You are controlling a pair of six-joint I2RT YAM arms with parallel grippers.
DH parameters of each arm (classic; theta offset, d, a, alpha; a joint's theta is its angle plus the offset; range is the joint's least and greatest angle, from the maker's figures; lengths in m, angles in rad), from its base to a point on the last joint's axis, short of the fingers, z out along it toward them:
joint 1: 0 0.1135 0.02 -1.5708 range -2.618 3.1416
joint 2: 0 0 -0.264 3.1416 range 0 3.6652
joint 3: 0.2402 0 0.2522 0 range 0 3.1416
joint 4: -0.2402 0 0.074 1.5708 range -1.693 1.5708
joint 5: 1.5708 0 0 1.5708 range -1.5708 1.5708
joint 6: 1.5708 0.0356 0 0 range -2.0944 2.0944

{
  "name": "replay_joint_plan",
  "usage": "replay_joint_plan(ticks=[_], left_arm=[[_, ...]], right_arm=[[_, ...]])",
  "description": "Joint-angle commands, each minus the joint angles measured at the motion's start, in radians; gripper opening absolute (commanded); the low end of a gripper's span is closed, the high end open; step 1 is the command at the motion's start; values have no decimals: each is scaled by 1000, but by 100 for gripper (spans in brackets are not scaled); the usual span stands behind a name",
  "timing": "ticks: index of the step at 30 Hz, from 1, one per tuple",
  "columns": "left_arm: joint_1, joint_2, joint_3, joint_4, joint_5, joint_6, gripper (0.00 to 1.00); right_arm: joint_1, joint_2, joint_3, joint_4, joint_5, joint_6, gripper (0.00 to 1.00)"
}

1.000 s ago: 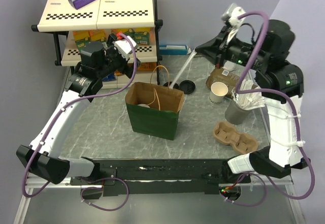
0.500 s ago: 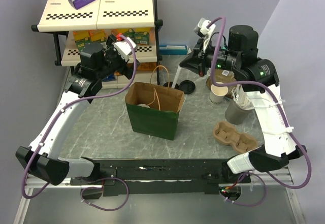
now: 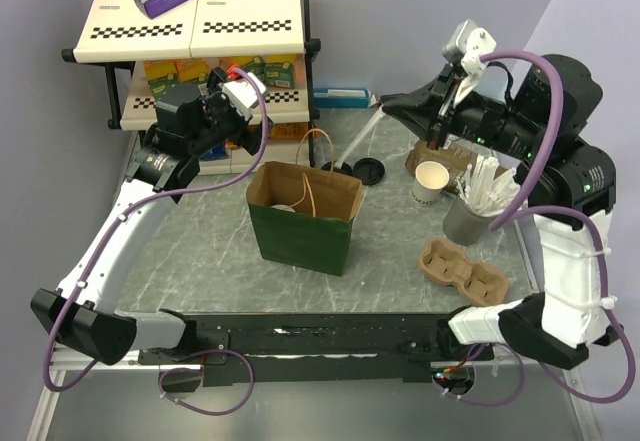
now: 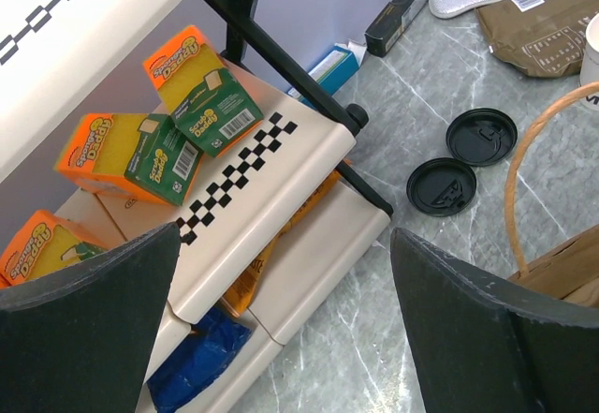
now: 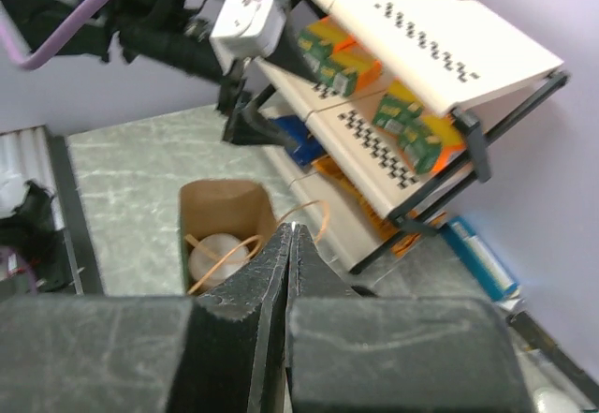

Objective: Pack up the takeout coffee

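Light: shining bright and even all over.
Shadows: lying soft beside the bag (image 3: 300,231).
Blur: making the close right gripper (image 5: 291,235) look fuzzy.

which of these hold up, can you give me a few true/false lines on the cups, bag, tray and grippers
1. The right gripper is shut and holds a white straw. True.
2. The brown cup tray carries two cups. False: both of its wells are empty.
3. A white cup is inside the green bag. True.
4. The left gripper is shut on a black lid. False: its jaws stand wide open and empty, and both black lids lie on the table.
5. A second white cup stands on the table beside the grey tumbler. True.
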Motion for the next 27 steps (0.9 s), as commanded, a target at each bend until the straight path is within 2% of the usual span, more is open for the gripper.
replay_joint_plan(ticks=[1,10,14,17,24,27], left_arm=[[4,-10,17,26,2,-3,99],[4,-24,0,26,2,-7,99],[4,-32,0,22,-1,-1,99],[4,-38,-5,22,-4,0,99],[4,-30,4,25,-7,8,99],[3,-26,6,33,4,-3,99]], right_arm=[[11,-31,-77,-40,-38,25,0],[53,-35,-261,-2,-42,57,0],[57,-11,-266,4,-47,51,0],[60,1,-246,-2,-45,41,0],[59,70,73,-42,5,-17,0],[60,54,33,-56,4,-21,0]])
